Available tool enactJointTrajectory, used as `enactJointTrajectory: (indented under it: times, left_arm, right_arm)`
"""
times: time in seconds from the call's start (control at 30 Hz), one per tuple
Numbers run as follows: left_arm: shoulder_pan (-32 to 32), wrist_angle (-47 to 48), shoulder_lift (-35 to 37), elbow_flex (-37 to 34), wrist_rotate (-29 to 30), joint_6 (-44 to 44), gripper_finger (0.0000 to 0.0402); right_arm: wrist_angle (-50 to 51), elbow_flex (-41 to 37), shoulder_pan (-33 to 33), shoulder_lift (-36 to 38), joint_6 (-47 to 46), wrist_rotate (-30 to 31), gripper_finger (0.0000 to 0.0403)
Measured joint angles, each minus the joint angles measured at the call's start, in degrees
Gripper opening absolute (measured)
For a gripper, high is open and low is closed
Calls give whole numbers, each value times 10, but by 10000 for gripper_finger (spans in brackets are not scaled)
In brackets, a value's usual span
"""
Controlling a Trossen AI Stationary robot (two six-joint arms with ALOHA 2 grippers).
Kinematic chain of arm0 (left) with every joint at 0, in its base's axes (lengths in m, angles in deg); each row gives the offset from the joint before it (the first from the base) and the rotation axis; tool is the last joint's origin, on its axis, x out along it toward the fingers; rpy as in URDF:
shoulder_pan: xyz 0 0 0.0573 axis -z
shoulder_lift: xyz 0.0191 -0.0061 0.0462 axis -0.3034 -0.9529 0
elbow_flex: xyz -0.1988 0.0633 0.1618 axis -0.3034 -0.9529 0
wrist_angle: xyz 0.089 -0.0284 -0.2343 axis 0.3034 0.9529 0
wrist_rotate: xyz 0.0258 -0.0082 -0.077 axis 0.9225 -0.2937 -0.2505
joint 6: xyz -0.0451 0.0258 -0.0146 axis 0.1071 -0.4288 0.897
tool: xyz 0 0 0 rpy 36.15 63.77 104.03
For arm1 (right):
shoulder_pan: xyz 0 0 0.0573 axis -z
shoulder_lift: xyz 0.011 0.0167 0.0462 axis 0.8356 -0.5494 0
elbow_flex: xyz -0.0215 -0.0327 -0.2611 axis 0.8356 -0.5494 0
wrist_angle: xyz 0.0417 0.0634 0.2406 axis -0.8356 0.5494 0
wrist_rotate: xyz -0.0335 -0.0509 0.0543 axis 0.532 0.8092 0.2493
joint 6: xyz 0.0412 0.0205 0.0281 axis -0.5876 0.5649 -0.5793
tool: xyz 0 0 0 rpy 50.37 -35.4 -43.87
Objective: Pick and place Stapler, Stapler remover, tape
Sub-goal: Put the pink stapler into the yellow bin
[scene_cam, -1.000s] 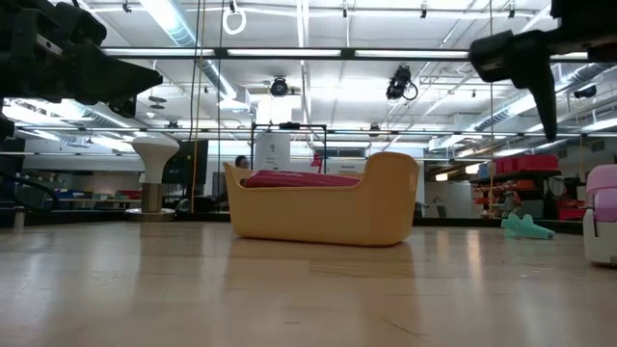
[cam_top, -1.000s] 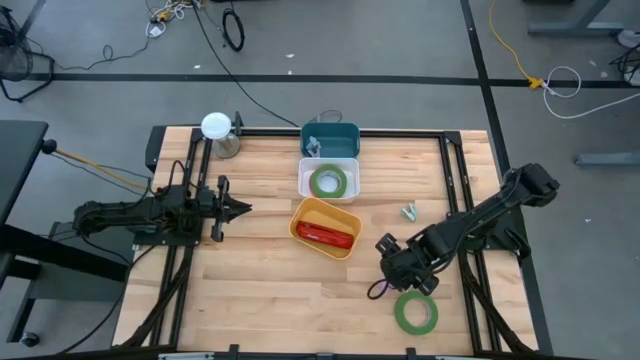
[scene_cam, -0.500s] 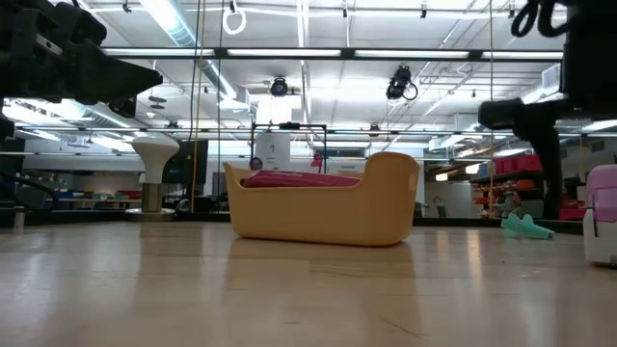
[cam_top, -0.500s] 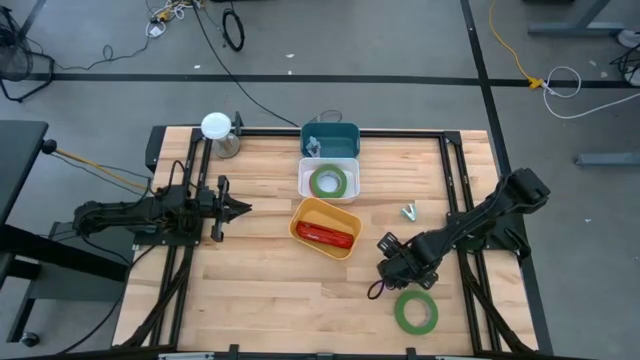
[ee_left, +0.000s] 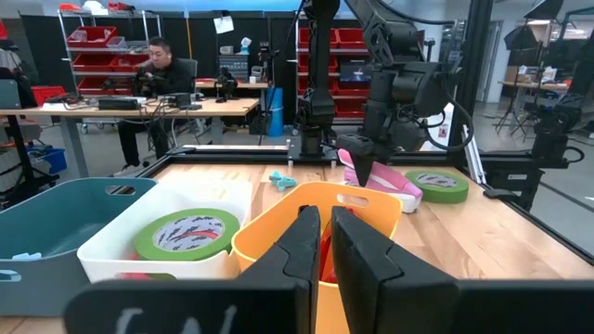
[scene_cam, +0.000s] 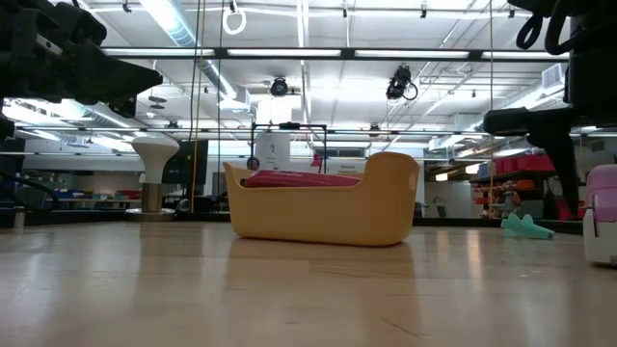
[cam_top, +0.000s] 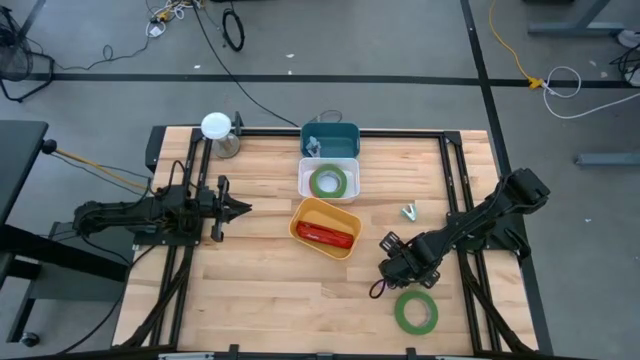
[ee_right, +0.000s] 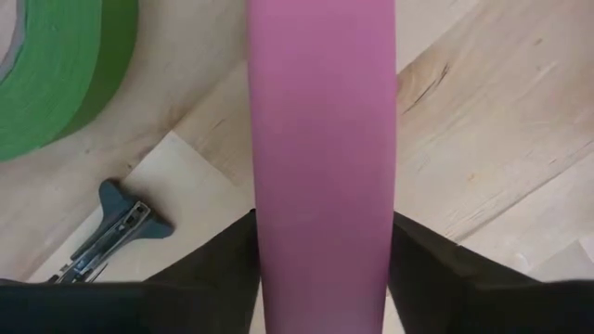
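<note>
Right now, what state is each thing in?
Left gripper: shut, empty.
Right gripper: low, astride pink stapler.
Pink stapler: lying on table.
Green tape: flat on table.
Second green tape: inside white bin.
Red item: inside yellow bin.
Staple remover: loose on table.

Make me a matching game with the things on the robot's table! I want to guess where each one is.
Things:
1. green tape
2. red stapler
3. pink stapler
4. other green tape

Places:
A. in the orange bin
B. bare on the table, near the front edge
C. in the white bin
D. between the right gripper's fingers

Pairs: 1-C, 2-A, 3-D, 4-B
</note>
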State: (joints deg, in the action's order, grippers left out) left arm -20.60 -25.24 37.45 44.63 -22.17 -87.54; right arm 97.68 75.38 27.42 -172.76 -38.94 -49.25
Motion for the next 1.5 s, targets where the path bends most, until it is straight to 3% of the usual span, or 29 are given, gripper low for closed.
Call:
enactJointTrajectory:
  times: [0.33, 0.7, 1.5]
  left_arm:
    - [0, 0, 0, 0, 0, 0, 37]
    - [0, 0, 0, 0, 0, 0, 37]
    - [0, 0, 0, 0, 0, 0, 37]
  right_arm:
    - [0, 0, 0, 0, 0, -6, 140]
    - [5, 7, 6, 2, -2, -21, 139]
    - [37, 317, 170, 3, -148, -19, 142]
